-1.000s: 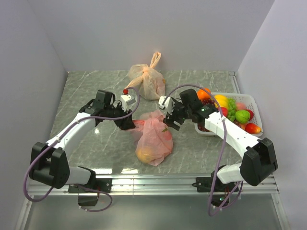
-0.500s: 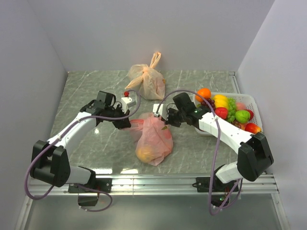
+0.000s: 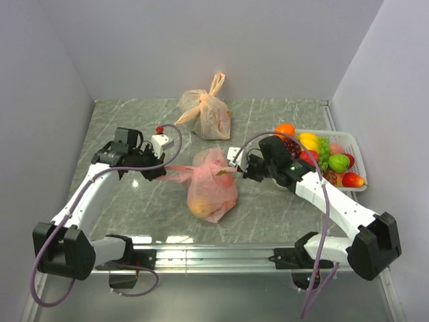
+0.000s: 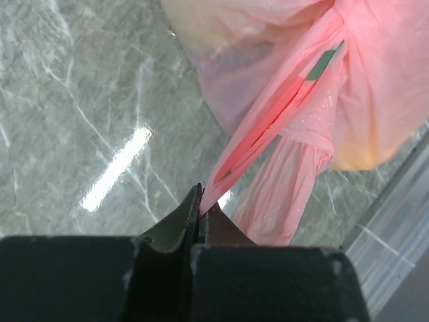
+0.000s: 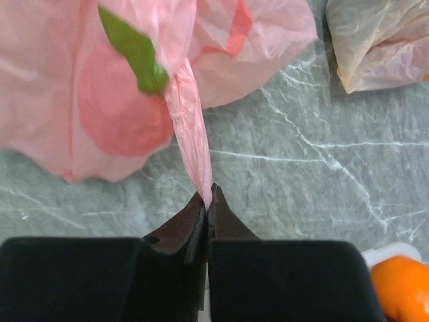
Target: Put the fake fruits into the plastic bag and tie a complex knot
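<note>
Worktop (image 3: 127, 215) carries the bag (image 3: 214, 191) at its middle, bulging with fruits (image 3: 199, 208), so loading looks largely done, though more lie in the tray (image 3: 360, 164) at the right. Both the left claw (image 3: 156, 175) and the right claw (image 3: 242, 172) are pinched tight on a handle (image 4: 268, 127) end, stretching the two ends out sideways and taut. Tying seems under way. Whether a knot has formed I cannot tell, since the crossing is only bunched plastic in every view. The count of fruits inside is hidden.

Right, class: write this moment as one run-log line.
phase: tying | left gripper: shut on plastic bag handle | right gripper: shut on other handle | handles: taut, drawn to opposite sides | bag: fruits inside
</note>
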